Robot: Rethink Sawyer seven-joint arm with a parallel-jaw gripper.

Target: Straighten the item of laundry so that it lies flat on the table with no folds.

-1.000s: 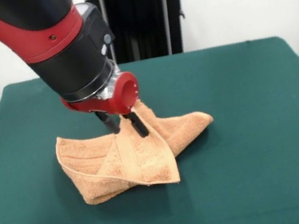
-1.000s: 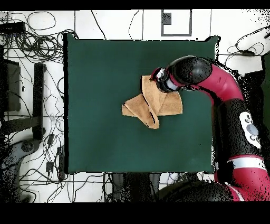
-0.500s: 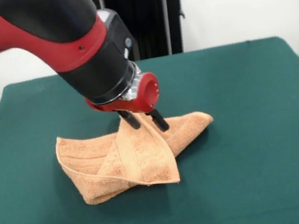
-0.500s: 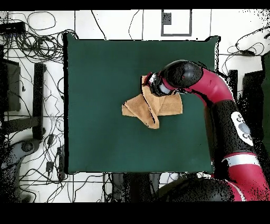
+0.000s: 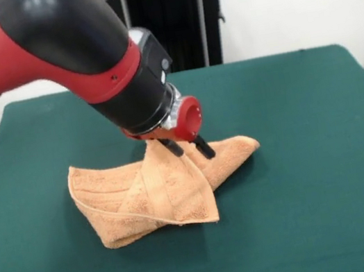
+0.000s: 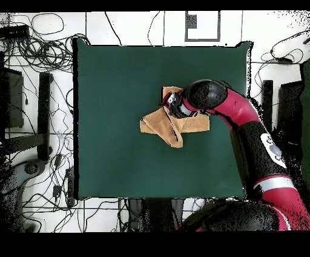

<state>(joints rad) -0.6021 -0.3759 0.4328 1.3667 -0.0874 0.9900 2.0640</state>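
Desk (image 5: 326, 153): dark green cloth top, nothing on it but the one towel. No containers in either view, so nothing to report there.

Towel (image 5: 157, 193): orange-tan terry, sat a bit left of desk centre in the front view, nearer the robot's side than the camera's. Not flat. Bunched into a rough triangle, with one flap bearing a woven band folded over the middle and peaking up at the tool. Left lobe showed band lines and a doubled front edge; right lobe tapered to a point on the felt. Overhead view (image 6: 171, 124) gave the same read: layers overlapping, arm covering the part toward the robot. White label not found.

Tool (image 5: 186, 149): two dark fingers (image 5: 203, 148) angled down from the red wrist, slightly spread, tips at the raised peak of the folded flap. Looked open over that flap, cloth tented up to the tips; actual contact hard to confirm at that angle.

Step in hand, as judged: reaching for the top flap to peel it back off the lower layers. Well short of done, multiple folds left.

Next move likely needs: close on the flap, lift just enough to clear the layer beneath, drag away from the fold line toward open felt, release low. Risk: whole towel sliding along instead of unfolding, since nothing pinned the lower layers.
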